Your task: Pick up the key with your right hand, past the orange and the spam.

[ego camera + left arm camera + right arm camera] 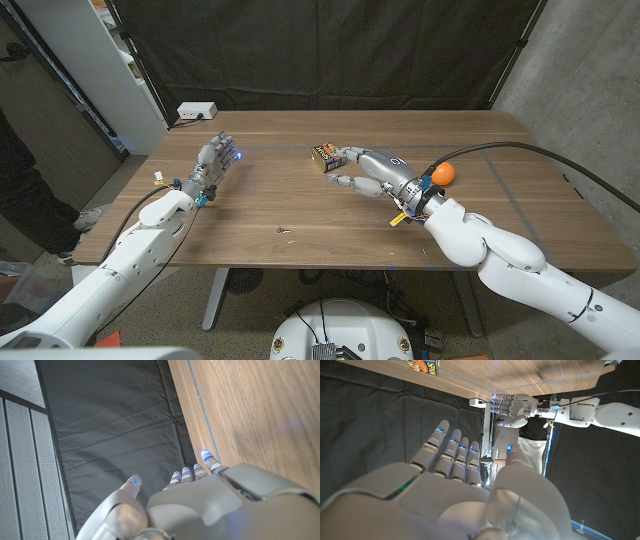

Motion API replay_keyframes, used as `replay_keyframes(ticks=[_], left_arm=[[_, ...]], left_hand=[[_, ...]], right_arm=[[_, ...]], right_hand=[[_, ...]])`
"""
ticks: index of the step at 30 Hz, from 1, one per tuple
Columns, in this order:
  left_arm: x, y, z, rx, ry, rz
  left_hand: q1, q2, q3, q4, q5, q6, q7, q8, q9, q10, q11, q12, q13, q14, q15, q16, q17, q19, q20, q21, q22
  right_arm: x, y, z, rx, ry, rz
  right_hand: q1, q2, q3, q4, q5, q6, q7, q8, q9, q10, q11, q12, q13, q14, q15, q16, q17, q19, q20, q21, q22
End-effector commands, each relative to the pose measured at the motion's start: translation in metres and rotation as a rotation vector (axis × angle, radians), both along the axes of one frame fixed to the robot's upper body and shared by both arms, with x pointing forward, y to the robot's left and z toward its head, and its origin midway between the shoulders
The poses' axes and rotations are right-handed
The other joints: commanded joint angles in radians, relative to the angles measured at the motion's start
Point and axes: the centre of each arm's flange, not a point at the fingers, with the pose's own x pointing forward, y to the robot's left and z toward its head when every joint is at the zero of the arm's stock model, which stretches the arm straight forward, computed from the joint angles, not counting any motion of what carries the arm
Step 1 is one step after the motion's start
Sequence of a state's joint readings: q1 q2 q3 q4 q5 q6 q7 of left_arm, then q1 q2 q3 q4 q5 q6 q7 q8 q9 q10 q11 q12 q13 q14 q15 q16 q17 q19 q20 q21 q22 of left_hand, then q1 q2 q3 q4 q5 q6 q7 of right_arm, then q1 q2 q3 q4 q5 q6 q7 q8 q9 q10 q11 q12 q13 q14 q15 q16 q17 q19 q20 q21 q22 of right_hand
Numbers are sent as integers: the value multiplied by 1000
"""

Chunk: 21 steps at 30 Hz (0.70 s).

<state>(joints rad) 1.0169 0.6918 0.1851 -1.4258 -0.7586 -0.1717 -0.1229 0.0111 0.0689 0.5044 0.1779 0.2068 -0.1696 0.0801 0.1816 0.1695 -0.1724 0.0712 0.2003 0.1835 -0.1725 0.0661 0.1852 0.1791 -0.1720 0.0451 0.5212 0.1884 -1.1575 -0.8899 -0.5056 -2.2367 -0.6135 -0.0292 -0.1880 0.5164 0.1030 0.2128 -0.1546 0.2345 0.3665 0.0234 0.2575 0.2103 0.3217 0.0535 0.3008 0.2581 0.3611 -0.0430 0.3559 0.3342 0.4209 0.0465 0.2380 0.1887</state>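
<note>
The key [284, 231] is a tiny silvery-grey speck on the wooden table [300, 205], near its front edge and left of centre. My right hand [370, 170] hovers open over the middle of the table, well behind the key, its fingers spread. Its fingertips are close beside the spam can [325, 155]; I cannot tell if they touch. The orange [443, 174] lies just behind the right wrist. In the right wrist view the spam can [422, 366] lies beyond my right hand [460, 490]. My left hand [215, 165] stands upright at the left, fingers apart, holding nothing.
A white box [197, 110] sits at the table's back left edge. A white shelf [110, 60] and a person in dark clothes [20, 190] stand to the left. A black curtain [320, 50] hangs behind. A cable [520, 150] runs over the right side.
</note>
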Motion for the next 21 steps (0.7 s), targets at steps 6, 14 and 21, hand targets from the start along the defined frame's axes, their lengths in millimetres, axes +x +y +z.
replay_keyframes(ticks=[6,14,21], left_arm=[[3,3,-1,-5,0,-1],[4,4,-1,-9,-1,1],[6,6,-2,-11,2,3]], left_hand=[[-4,88,-2,2,4,-87,-4,2,5,-118,-1,2,4,-131,9,4,1,-109,9,-2,2],[-4,88,-3,2,4,-87,-3,2,5,-119,1,2,4,-132,8,3,1,-109,9,-3,2],[-4,88,-4,2,4,-87,-4,1,5,-118,3,2,4,-132,9,4,1,-109,9,-3,3]], right_arm=[[-6,19,-14,-21,-51,-67],[-5,24,-17,-32,-60,-71],[-5,30,-19,-45,-70,-84]], right_hand=[[-1,-26,-21,6,6,52,1,22,10,37,-1,24,16,43,-20,42,43,29,-2,13,4],[15,-33,-24,0,17,67,-7,28,14,49,-12,35,26,63,-31,70,72,48,-1,18,5],[67,-32,-9,-19,30,66,-13,28,17,49,-16,39,33,64,-34,85,91,52,-1,19,6]])
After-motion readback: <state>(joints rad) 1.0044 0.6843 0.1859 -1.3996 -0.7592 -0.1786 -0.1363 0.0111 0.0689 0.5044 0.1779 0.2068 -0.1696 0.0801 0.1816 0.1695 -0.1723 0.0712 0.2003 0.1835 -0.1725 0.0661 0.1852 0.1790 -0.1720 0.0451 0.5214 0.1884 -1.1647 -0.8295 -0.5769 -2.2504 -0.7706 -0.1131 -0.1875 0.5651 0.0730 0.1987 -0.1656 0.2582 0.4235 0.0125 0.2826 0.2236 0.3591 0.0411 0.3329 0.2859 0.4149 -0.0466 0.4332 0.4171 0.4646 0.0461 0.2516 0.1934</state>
